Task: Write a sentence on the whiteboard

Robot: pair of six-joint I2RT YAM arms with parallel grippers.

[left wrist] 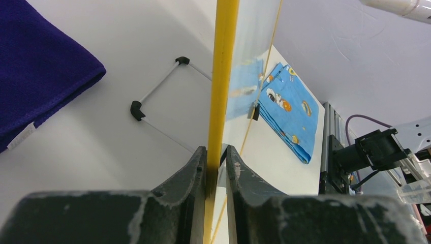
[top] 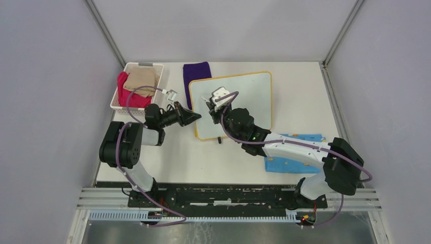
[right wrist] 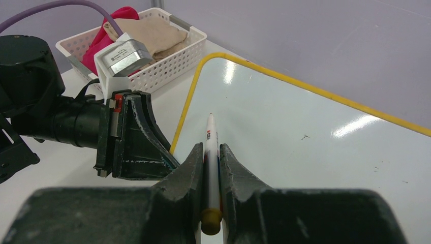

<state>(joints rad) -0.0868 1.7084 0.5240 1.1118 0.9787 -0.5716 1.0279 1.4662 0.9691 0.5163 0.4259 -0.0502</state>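
My left jaws pinch the whiteboard (top: pixel 254 91) by its yellow left edge on the counter (top: pixel 305 91). My right jaws clamp the pen (right wrist: pixel 210 137), aimed at the blank face. I move forward slowly and press lightly.

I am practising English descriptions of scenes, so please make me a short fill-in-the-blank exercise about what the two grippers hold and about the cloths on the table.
1. The left gripper is shut on the whiteboard's ____ frame.
2. The right gripper holds a pen in front of the ____.
3. The cloth with cartoon prints is ____.
4. The beige cloth lies in a white basket on the ____ arm's side of the table.
Missing words: yellow; whiteboard; blue; left.
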